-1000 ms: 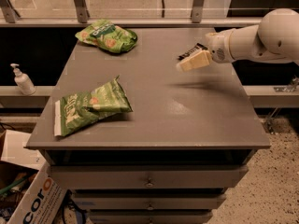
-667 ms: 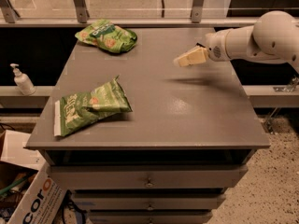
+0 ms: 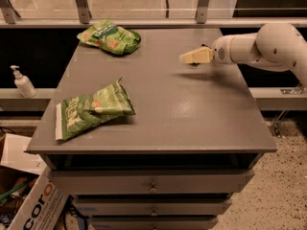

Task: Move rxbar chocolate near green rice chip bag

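Note:
The green rice chip bag (image 3: 109, 36) lies at the far left corner of the grey table (image 3: 192, 114); it is puffy, with a dark-green band and orange-red pictures. My gripper (image 3: 188, 57) hovers above the far right part of the table, pointing left towards that bag and well to its right. It is shut on the rxbar chocolate, of which only a thin dark edge shows under the cream fingers. The white arm (image 3: 268, 44) comes in from the right.
A longer, flatter green bag with a white end strip (image 3: 91, 110) lies at the front left of the table. A soap dispenser (image 3: 22, 82) stands on a ledge to the left. Drawers (image 3: 152, 186) are below the tabletop, and a cardboard box (image 3: 33, 205) is on the floor at left.
My gripper has moved left and a little farther back over the table, towards the far green bag. Both bags stayed where they were.

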`<action>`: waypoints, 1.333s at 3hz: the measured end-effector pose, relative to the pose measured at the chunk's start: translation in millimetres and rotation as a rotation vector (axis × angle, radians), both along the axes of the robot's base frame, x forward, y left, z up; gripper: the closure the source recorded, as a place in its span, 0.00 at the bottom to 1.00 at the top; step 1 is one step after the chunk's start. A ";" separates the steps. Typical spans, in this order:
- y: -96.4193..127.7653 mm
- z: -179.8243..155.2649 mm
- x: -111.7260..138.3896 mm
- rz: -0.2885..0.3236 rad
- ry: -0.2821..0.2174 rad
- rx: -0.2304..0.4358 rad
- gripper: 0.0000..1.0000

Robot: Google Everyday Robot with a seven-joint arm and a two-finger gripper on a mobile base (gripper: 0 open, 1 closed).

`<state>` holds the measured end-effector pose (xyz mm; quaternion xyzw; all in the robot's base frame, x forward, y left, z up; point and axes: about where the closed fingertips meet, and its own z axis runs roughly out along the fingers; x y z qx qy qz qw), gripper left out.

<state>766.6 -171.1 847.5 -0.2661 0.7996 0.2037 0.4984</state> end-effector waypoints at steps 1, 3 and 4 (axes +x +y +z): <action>-15.9 -13.0 5.4 -0.041 0.028 0.015 0.00; -33.2 -34.9 4.7 -0.010 0.053 -0.051 0.19; -33.2 -39.0 3.3 0.028 0.052 -0.078 0.42</action>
